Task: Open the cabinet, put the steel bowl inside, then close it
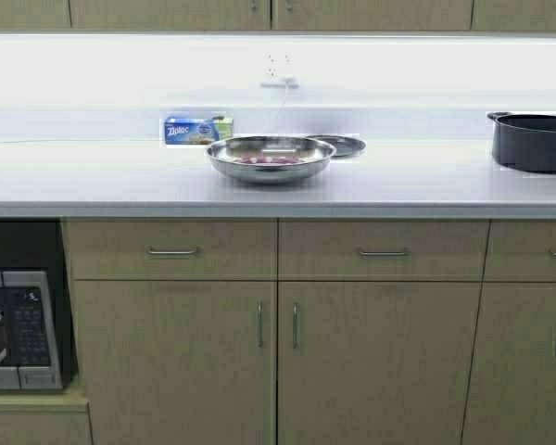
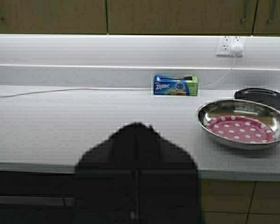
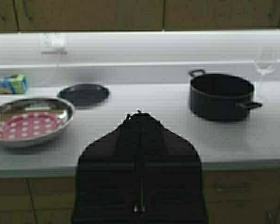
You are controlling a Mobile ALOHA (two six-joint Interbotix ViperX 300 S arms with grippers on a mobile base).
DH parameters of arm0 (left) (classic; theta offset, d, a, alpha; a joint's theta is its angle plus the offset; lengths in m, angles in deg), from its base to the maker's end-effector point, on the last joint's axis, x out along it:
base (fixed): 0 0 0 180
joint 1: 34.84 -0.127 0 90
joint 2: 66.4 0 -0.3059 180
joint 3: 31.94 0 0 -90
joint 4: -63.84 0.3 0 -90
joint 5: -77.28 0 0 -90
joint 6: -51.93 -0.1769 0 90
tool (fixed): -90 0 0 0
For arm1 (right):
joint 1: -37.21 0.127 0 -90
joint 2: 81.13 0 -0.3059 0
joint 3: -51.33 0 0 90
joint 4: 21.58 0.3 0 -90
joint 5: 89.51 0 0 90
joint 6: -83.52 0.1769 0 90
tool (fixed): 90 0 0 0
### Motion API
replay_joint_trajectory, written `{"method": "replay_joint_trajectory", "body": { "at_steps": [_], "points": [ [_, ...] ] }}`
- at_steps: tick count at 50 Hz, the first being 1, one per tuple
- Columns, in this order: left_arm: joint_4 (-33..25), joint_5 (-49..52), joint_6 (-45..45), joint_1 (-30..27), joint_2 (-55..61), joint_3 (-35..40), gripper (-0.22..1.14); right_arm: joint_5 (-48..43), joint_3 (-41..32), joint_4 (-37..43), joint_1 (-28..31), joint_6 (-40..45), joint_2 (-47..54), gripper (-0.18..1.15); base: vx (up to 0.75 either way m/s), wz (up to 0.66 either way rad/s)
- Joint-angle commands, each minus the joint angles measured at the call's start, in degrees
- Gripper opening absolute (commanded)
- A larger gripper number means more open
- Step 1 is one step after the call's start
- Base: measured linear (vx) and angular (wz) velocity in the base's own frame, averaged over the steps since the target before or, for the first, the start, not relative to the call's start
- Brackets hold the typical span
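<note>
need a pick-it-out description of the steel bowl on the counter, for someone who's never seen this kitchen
Start at the long white countertop under the wall cabinet. Near its middle, in front of the blue Ziploc box, sits the steel bowl, wide, shallow and shiny. Unlike the flat dark plate just behind it and the black pot far to the right, its inner bottom is red with white dots.

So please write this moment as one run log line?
stage: before opening | tan wood-laminate wall cabinet: doors closed | shiny steel bowl: on white counter | left gripper: shut, above counter level | right gripper: shut, above counter level
</note>
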Motion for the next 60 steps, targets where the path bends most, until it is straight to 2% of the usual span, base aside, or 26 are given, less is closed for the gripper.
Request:
{"method": "replay_joint_trajectory", "body": {
  "at_steps": [1, 5, 13, 40, 60],
  "points": [
    [0.4, -0.1, -0.6, 0.4, 0.5, -0.4, -0.02, 0.0, -0.3, -0.1, 0.1, 0.4, 0.6, 0.06, 0.05, 0.02],
    [0.4, -0.3, -0.7, 0.4, 0.7, -0.3, 0.07, 0.5, -0.4, -0.1, 0.1, 0.4, 0.9, 0.09, 0.06, 0.02],
    [0.6, -0.6, -0.7, 0.4, 0.8, 0.0, 0.02, 0.5, -0.7, -0.1, 0.1, 0.5, 1.1, 0.05, 0.07, 0.02],
    [0.7, -0.6, 0.4, 0.4, 0.0, -1.3, 0.02, 0.6, -0.8, -0.8, 0.1, 1.9, 2.8, 0.05, 0.19, -0.01],
    [0.7, -2.0, 0.1, 0.4, 3.5, -0.2, 0.02, 0.6, -0.6, -1.5, 0.1, 1.8, 2.0, 0.05, 0.25, 0.03]
  ]
}}
